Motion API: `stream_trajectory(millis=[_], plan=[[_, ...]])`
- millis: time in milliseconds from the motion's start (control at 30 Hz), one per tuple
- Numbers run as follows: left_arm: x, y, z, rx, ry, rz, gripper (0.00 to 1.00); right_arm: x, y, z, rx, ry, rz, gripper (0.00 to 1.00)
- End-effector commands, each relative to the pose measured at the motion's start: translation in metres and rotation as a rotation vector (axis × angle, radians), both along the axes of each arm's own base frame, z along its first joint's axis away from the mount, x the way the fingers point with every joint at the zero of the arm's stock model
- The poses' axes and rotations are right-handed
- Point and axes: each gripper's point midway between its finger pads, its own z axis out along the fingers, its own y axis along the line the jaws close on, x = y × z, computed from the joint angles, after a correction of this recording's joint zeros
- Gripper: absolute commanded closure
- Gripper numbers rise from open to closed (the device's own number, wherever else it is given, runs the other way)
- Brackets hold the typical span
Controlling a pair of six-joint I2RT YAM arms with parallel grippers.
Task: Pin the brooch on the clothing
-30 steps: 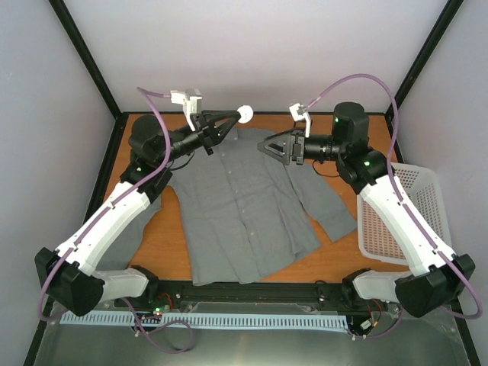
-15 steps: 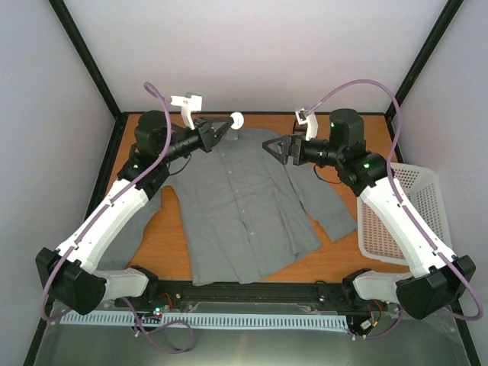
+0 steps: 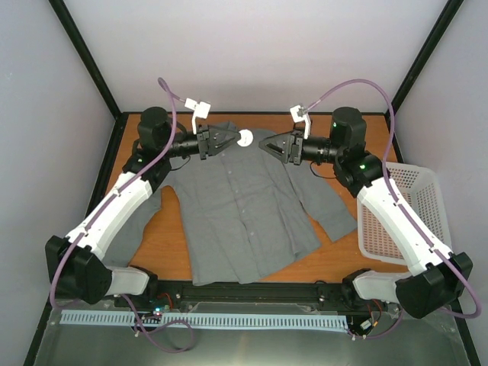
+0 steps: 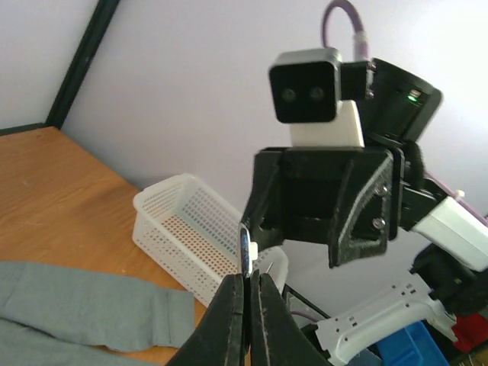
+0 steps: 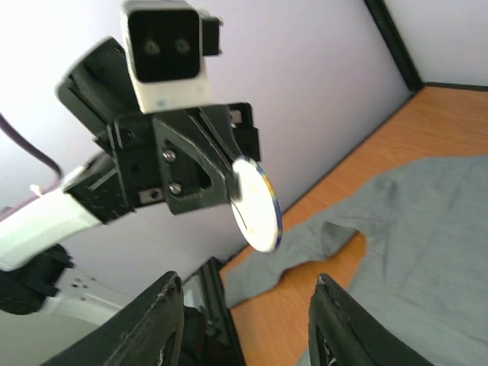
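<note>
Your left gripper [image 3: 231,141], pinched on the brooch [image 3: 245,139], has swung in from the far edge, so the brooch now hangs above the shirt's [image 3: 244,206] collar. Your right gripper [image 3: 268,146] faces it with fingers partly open, so a handover looks likely next.

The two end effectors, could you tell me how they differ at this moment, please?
The left end effector is shut on the brooch, gripping its edge; the right end effector is open and empty. The left points toward the right arm, the right toward the left arm. Both hang above the shirt, facing each other.
</note>
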Motion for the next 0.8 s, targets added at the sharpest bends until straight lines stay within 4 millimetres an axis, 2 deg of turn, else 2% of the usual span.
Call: stream_trajectory(millis=[0, 133, 200, 400, 667, 767], plan=[[-0.034, 0.003, 0.035, -0.048, -0.169, -0.103, 0.99, -0.008, 0.008, 0.033, 0.114, -0.054, 0.113, 0.56], [-0.036, 0.002, 0.033, -0.043, -0.161, -0.126, 0.99, -0.008, 0.016, 0.038, 0.153, -0.041, 0.183, 0.57], [-0.037, 0.002, 0.032, -0.044, -0.16, -0.135, 0.99, -0.009, 0.019, 0.04, 0.175, -0.028, 0.217, 0.66], [-0.038, 0.002, 0.036, -0.056, -0.17, -0.13, 0.99, -0.01, 0.023, 0.036, 0.181, -0.022, 0.245, 0.8], [-0.034, 0.001, 0.033, -0.062, -0.148, -0.122, 0.99, -0.018, 0.028, 0.029, 0.175, -0.005, 0.292, 0.76], [-0.033, 0.0, 0.035, -0.063, -0.143, -0.124, 0.99, -0.019, 0.031, 0.031, 0.176, -0.006, 0.305, 0.82]])
